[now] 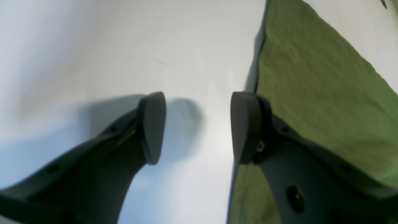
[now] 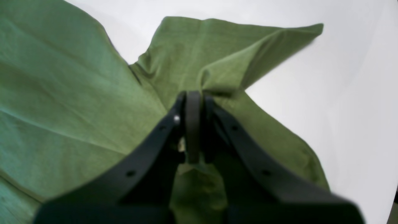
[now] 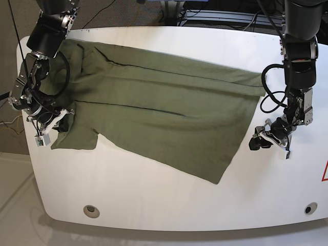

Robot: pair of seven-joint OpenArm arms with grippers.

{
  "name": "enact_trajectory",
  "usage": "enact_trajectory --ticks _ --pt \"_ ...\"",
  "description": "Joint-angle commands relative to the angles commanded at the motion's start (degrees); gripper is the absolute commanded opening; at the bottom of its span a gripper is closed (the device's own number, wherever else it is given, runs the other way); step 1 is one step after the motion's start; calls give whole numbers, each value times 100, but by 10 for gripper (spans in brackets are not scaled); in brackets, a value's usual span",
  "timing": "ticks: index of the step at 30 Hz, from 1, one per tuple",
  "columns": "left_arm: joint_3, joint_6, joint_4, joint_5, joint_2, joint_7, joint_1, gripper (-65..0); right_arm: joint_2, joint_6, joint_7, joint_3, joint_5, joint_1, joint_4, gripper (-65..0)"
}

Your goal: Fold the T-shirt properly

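Observation:
The olive-green T-shirt (image 3: 164, 107) lies spread out across the white table (image 3: 154, 195), its hem end toward the right. At its left end, my right gripper (image 3: 63, 124) is shut on the sleeve; in the right wrist view the gripper (image 2: 193, 99) pinches a raised fold of the sleeve cloth (image 2: 217, 53). My left gripper (image 3: 255, 142) hovers open by the T-shirt's right edge. The left wrist view shows this gripper (image 1: 199, 127) with bare table between its fingers, and one finger (image 1: 248, 127) sits at the edge of the T-shirt (image 1: 311, 93).
Two round holes (image 3: 91, 209) (image 3: 307, 208) sit near the table's front edge. Cables and equipment (image 3: 215, 10) lie behind the table's back edge. A red marking (image 3: 325, 171) shows at the far right edge.

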Motion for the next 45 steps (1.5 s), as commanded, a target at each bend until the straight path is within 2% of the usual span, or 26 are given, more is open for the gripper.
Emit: enact_trajectory --ticks 4,8,13,18,23,29,32,37,45 --pt "0 -176 431 -369 -9 149 176 -211 -53 9 -9 9 0 0 9 -641" --pt "0 -176 1108 -598 -9 413 387 -211 -88 9 -9 -26 0 -9 9 -641" --pt "0 -158 1697 -589 9 422 545 -211 -114 9 -9 -35 0 -9 9 -641" --pt "0 -149 1688 -571 18 369 519 -211 -176 9 -9 -26 0 -9 9 -641" --pt "9 -132 1688 -281 44 70 475 -211 -193 9 -9 -35 -18 0 9 -641" --pt "9 308 1169 185 308 -229 -18 -209 -202 9 -9 -35 -9 -9 9 -641" --pt "18 325 765 343 334 -448 -211 -208 -202 9 -9 -35 -18 -9 9 -641" --pt "44 325 264 615 563 -870 -536 -208 -202 9 -9 -35 -35 -9 9 -641" --pt "62 325 -35 888 624 -1354 -563 -206 -202 9 -9 -35 -44 -9 9 -641"
